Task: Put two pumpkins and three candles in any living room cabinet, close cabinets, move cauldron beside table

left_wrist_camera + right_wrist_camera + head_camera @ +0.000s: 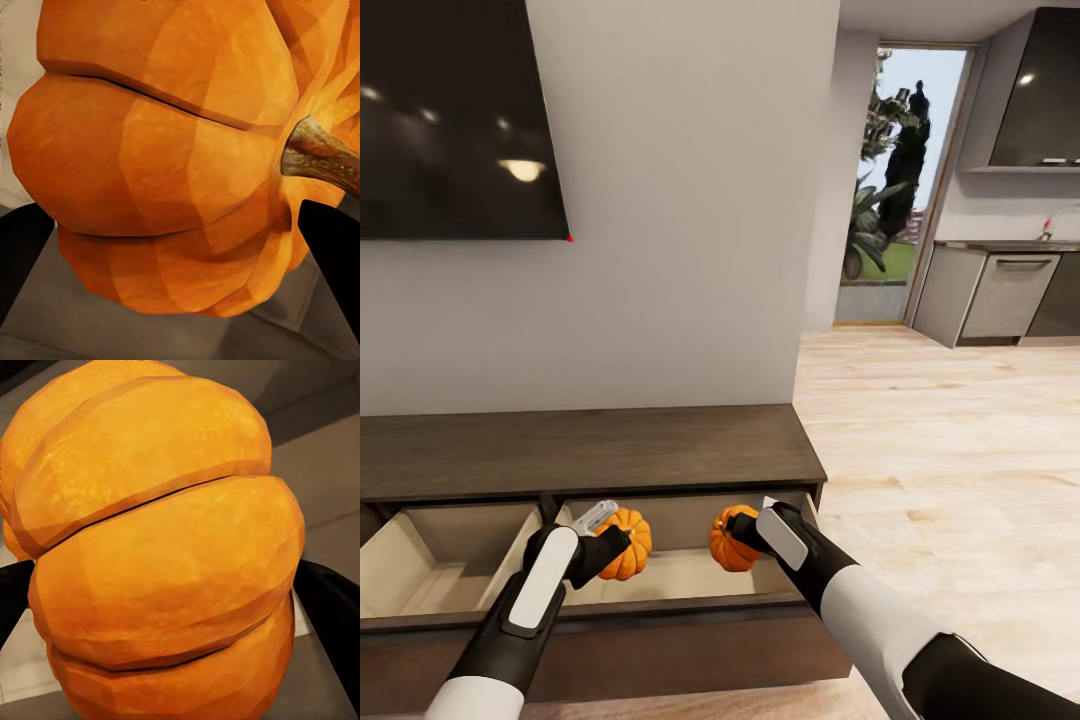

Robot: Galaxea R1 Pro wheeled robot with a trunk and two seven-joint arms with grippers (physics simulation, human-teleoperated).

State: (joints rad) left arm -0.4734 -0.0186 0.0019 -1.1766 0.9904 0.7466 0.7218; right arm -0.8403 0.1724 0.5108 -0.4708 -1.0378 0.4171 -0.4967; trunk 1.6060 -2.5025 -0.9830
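Left hand [622, 545] was clamped on one pumpkin [628, 543]; in the left wrist view that pumpkin [165, 157] sat between the dark fingers [22, 255], stem pointing off to one side. Right hand [745, 540] was clamped on the other pumpkin [728, 538], and in the right wrist view the orange body [161, 555] bulged between the two fingers [330, 607].

Both pumpkins were held over the open drawer [680, 575] of the cabinet [580, 450], the drawer at the cabinet's right end. Left one was nearer the drawer's left wall, right one nearer its right wall, well apart from each other. Couldn't tell if either was touching the drawer floor; they looked a bit above it. A 2nd drawer [430, 565] to the left was open too, pale wood inside.

Further out: dark TV [460, 120] on the wall above the cabinet, wood floor [940, 430] running off to the right toward grey kitchen units [1000, 295] and a glass door [905, 180].

Step in hand, as I read it: dropping both pumpkins into the cabinet. Next move prob. calls for lowering each to the drawer floor, spreading the fingers, then pulling the arms back & up clear of the drawer front w/o knocking the pumpkins. Candles, closing both drawers and the cauldron would be left after that.
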